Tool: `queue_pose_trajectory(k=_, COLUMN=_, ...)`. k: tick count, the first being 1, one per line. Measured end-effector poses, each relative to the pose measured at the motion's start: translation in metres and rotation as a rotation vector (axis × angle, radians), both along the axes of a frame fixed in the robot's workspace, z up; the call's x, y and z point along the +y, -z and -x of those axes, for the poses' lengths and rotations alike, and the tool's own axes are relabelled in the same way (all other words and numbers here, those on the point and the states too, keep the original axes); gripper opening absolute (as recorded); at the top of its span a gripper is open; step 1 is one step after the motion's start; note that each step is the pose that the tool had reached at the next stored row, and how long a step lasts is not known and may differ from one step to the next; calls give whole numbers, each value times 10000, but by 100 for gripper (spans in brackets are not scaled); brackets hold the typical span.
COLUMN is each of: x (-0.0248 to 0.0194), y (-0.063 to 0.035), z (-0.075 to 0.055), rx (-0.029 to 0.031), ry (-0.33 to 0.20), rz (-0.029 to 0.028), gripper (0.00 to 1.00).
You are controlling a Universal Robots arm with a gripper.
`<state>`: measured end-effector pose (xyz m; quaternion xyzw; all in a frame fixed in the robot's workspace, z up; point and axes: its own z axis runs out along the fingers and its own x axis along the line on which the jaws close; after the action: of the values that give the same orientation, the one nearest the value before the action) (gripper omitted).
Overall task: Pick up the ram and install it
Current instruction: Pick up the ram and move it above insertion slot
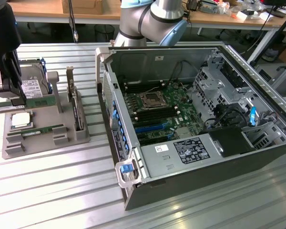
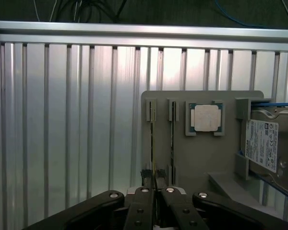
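Black tool point(image 2: 156, 192) tight around the thin green ram point(image 2: 152, 143), edge-up over the matte grey slotted tray point(image 2: 182, 163).

The ram point(image 1: 27, 101), in the gripper point(image 2: 156, 194), hangs over the fixture point(image 1: 43, 143).

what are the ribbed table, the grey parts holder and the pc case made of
Ribbed table: looks like bare aluminium, silvery with shiny grooved slats.
Grey parts holder: probably plastic, perhaps printed; matte, uniform grey, blocky moulded slots.
PC case: seems sheet metal, dull grey with folded edges and punched holes.
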<state>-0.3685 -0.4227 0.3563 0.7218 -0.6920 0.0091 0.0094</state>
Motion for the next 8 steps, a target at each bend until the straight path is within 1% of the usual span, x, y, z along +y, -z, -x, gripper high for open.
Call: queue_pose_trajectory(k=8, x=0, y=-60, z=0, rx=-1, ry=-1, rz=-1, gripper=12)
